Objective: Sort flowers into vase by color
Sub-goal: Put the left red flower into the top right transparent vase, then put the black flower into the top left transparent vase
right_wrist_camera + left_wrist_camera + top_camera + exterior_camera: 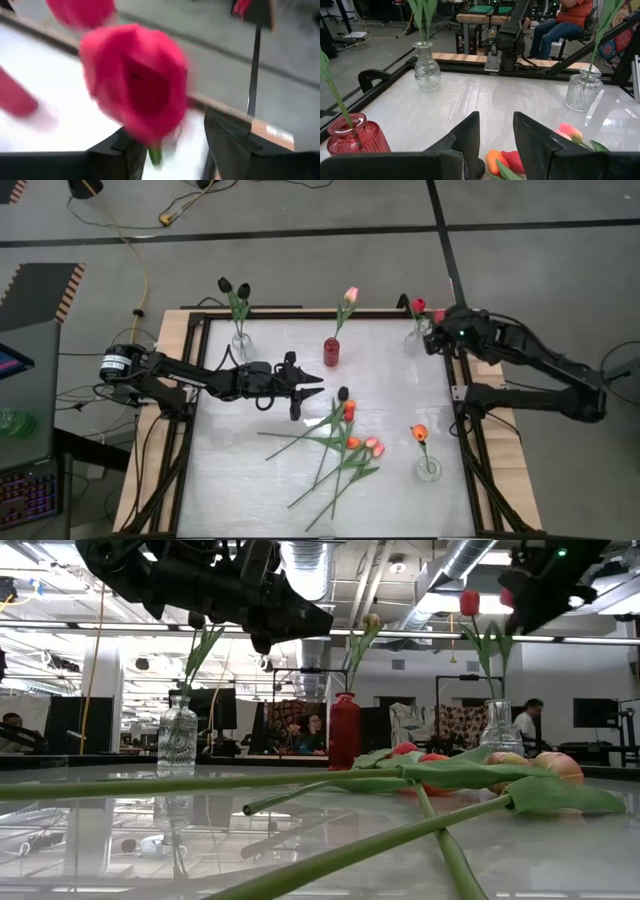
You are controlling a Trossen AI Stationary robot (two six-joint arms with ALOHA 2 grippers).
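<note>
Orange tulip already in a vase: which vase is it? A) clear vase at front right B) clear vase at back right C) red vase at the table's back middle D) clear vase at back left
A: the high view shows one orange tulip standing in the clear vase at front right; the red vase holds a pink one, and the back-left vase black ones.

A tulip head (137,87) is seen between the parted jaws of the right gripper (432,330), above a vase (418,332). Loose flowers (507,161) lie below the left gripper (312,387).
</note>
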